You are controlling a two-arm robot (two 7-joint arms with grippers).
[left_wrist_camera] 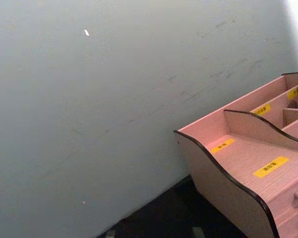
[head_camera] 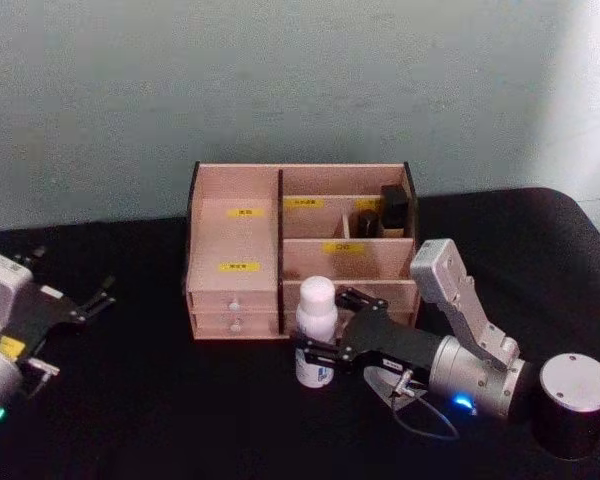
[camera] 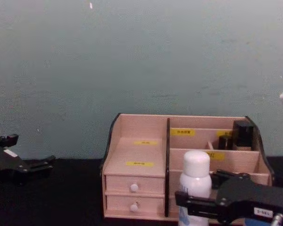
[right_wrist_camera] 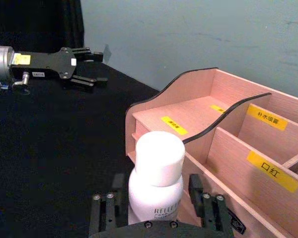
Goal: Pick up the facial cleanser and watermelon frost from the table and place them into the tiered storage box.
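Right wrist view gives us the right claw (right_wrist_camera: 156,203), fingers apart astride the facial cleanser (right_wrist_camera: 156,183), upright on the black counter (right_wrist_camera: 49,148) before the tiered storage box (right_wrist_camera: 188,111), our left claw (right_wrist_camera: 97,67) spread, idle far left, head view adds dark bottles (head_camera: 393,208) in the box's rear compartment

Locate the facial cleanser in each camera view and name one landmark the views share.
Head view: facial cleanser low centre, before the tiered storage box, right gripper around it.
Left wrist view: aimed at the box's left end, away from the cleanser.
Right wrist view: cleanser bottom centre, close up.
Chest view: cleanser at bottom, right of centre.
Shared landmark: the box's yellow labels.
The left gripper is parked far left in head view.
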